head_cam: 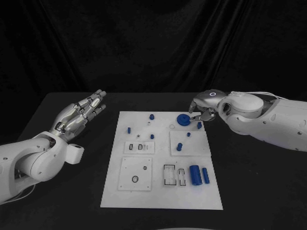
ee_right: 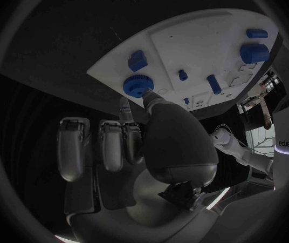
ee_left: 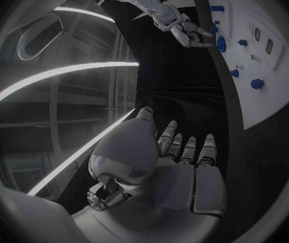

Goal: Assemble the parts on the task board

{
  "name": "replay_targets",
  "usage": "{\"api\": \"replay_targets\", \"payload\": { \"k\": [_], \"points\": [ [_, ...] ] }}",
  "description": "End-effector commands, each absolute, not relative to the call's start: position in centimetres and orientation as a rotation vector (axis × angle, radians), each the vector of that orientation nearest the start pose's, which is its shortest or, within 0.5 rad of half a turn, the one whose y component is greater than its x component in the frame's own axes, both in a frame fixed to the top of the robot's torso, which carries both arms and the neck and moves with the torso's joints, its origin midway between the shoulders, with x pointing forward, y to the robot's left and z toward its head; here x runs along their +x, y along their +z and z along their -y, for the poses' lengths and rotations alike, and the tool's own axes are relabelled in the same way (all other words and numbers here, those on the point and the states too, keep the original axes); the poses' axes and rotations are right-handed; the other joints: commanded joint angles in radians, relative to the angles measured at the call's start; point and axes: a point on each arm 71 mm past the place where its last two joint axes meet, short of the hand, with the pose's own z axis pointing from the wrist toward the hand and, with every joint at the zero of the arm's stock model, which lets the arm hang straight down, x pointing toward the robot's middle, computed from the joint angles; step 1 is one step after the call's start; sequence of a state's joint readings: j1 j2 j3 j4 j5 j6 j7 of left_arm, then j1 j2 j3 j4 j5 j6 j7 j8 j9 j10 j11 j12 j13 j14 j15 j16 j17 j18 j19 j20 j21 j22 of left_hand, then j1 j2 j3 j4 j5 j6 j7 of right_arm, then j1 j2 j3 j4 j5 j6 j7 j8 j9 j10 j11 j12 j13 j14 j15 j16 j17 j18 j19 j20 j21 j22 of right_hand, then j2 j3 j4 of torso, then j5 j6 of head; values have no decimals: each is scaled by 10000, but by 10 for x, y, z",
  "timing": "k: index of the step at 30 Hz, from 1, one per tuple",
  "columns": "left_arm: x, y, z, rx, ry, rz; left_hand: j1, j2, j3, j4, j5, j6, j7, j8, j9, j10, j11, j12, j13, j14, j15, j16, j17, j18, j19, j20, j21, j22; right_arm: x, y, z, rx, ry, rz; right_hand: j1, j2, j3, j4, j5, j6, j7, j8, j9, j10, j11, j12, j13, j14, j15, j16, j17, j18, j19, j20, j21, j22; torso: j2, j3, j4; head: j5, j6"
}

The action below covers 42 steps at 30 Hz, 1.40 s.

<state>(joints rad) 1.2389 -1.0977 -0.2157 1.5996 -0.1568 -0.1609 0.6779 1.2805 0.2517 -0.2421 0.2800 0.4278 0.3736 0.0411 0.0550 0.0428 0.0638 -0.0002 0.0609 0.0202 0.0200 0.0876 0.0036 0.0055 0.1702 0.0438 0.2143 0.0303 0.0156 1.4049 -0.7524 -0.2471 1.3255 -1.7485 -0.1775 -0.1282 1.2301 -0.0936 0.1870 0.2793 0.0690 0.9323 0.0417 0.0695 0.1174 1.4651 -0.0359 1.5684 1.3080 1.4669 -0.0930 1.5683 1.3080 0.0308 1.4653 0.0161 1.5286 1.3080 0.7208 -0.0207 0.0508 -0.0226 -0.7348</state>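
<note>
The white task board (head_cam: 160,191) lies in the middle of the black table with several small blue parts on it. A round blue gear (head_cam: 184,119) sits near the board's far right corner. My right hand (head_cam: 205,112) hovers just beside it. In the right wrist view the thumb tip (ee_right: 151,96) reaches the rim of the gear (ee_right: 138,85), while the other fingers (ee_right: 111,143) stay curled, holding nothing. My left hand (head_cam: 81,115) is raised left of the board, fingers stretched out and empty. The left wrist view shows that same left hand (ee_left: 178,151), with the right hand (ee_left: 188,32) far off by the gear (ee_left: 221,43).
Two blue cylinders (head_cam: 199,175) lie side by side at the board's near right. Small blue pegs (head_cam: 152,116) stand along the far part of the board, and a short blue piece (head_cam: 179,146) sits on a square plate. Recessed slots (head_cam: 169,175) are at the near middle.
</note>
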Motion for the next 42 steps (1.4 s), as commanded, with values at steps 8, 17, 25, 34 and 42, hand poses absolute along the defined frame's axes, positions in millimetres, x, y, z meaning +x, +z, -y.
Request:
{"api": "replay_targets", "payload": {
  "k": [8, 17, 25, 34, 42],
  "points": [
    [441, -187, -302, -7961, -16197, -13150, 97, -3, 56, 16, 76, -16, 3, 36, 6, 14, 73, -32, -7, -30, 38, 30, 5, 112, -7, 66, 36, 7, 531, -172, 214, -5480, 2434, -16417, 167, 45, 159, -165, 342, -735, -84, -65, -206, 1056, -98, 24, 2628, 1039, -137, 25, 2628, -205, 823, -77, 120, 2362, -22, -31, -7, 33, -7],
    [442, -188, -301, -7954, -16220, -13171, 108, -5, 60, 11, 87, -30, 6, 32, 4, 11, 77, -35, -8, -30, 46, 30, 4, 111, -6, 68, 37, 7, 530, -175, 209, -5590, 2607, -16382, 237, 47, 180, -240, 426, -859, -75, -57, -246, 1056, -100, 24, 2628, 1039, -161, 25, 2628, -226, 870, -97, 183, 2419, -19, -31, -8, 13, -9],
    [443, -188, -301, -7954, -16227, -13182, 108, -5, 60, 11, 87, -30, 6, 32, 4, 11, 77, -35, -8, -30, 46, 30, 4, 111, -6, 68, 37, 7, 532, -182, 205, -5678, 2709, -16441, 256, 53, 186, -266, 436, -797, -48, -6, -236, 1056, -85, 24, 2628, 1039, -172, 25, 2628, -228, 876, -110, 190, 2427, -20, -31, -9, 6, -18],
    [443, -188, -300, -7952, -16261, -13201, 124, -8, 66, 4, 100, -28, 9, 31, 5, 10, 81, -34, -8, -27, 56, 31, 5, 111, -7, 72, 37, 7, 534, -188, 199, -5780, 2807, -16474, 228, -1, 146, -273, 313, -775, 2, 17, -235, 1056, -53, 24, 2628, 1039, -165, 25, 2628, -235, 891, -114, 210, 2446, -20, -30, -9, 1, -60],
    [443, -188, -300, -7953, -16277, -13208, 124, -8, 66, 4, 100, -28, 9, 31, 5, 10, 81, -34, -8, -27, 56, 31, 5, 111, -7, 72, 37, 7, 535, -192, 197, -5818, 2835, -16504, 255, -28, 141, -298, 234, -713, 30, 56, -221, 1056, -34, 24, 2628, 1039, -151, 25, 2628, -239, 898, -107, 220, 2456, -19, -30, -8, -11, -76]
  ]
}}
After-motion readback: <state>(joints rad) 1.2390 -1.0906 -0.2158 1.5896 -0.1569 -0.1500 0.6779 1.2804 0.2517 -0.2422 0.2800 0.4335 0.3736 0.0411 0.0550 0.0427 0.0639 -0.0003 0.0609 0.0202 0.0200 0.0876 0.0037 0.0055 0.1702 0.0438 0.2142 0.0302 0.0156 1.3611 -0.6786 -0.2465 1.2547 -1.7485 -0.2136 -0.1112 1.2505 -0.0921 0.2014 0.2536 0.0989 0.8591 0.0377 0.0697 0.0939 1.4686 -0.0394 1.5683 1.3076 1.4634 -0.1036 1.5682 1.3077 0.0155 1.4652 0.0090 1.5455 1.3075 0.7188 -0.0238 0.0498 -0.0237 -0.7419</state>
